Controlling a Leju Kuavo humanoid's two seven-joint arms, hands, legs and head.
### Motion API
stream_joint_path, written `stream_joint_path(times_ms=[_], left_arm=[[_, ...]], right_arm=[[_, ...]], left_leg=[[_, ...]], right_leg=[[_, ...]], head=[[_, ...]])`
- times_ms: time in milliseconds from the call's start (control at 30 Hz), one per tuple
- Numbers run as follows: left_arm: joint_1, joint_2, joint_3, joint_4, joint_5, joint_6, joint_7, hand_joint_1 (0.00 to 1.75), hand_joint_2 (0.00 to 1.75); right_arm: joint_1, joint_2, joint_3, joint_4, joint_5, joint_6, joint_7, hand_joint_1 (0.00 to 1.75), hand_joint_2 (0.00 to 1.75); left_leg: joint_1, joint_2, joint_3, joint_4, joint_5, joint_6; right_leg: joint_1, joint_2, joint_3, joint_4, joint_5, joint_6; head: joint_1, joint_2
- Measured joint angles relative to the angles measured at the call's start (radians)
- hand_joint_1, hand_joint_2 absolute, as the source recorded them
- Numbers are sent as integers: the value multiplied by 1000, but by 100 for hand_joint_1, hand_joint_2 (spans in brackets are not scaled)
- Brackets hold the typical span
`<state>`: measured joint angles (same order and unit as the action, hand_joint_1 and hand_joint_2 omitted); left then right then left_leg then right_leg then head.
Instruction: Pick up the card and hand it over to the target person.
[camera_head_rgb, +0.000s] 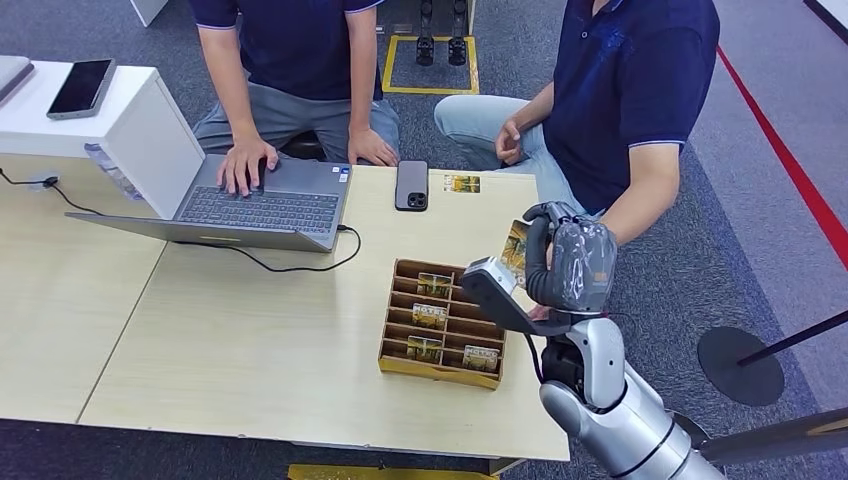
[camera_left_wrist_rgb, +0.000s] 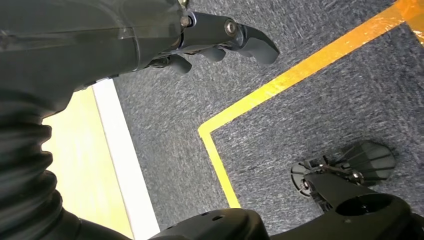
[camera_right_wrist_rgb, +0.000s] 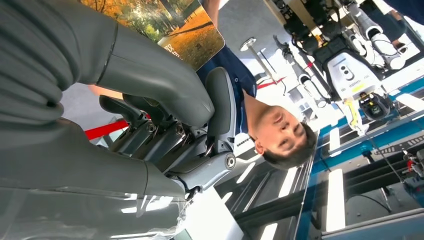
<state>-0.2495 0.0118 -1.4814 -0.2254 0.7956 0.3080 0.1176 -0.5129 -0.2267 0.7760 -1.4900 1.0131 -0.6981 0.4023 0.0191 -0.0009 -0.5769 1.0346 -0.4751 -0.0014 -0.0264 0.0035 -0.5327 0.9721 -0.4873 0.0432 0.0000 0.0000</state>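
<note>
We've got the card (camera_head_rgb: 516, 247) pinched upright in our right hand (camera_head_rgb: 572, 262), raised beyond the counter's (camera_head_rgb: 250, 350) right edge near the seated person (camera_head_rgb: 620, 100); it looks thin, light, stiff and slippery, best gripped along one edge.

you see a glossy printed card (camera_right_wrist_rgb: 172, 25) pinched in the right hand (camera_head_rgb: 565, 262), whose smooth grey plastic shell carries a clear shiny film. the surface (camera_head_rgb: 250, 350) is matt pale wood laminate; the tray (camera_head_rgb: 400, 362) looks like raw brown cardboard. the carpet (camera_left_wrist_rgb: 320, 105) is rough grey pile with glossy yellow tape (camera_left_wrist_rgb: 300, 72).
</note>
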Motion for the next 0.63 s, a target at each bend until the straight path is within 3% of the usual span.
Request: stream_joint_path(times_ms=[467, 633], left_arm=[[-2, -1, -1, 0, -2, -2, -3, 0, 175], [-12, -8, -14, 3, -20, -7, -16, 0, 175]], right_arm=[[-12, 10, 8, 28, -16, 0, -9, 175, 175], [-40, 51, 17, 135, -72, 0, -58, 175, 175]], left_leg=[[0, -1, 0, 0, 0, 0], [0, 0, 0, -1, 0, 0]], right_leg=[[0, -1, 1, 0, 0, 1], [0, 0, 1, 0, 0, 0]], head=[[0, 0], [0, 0]])
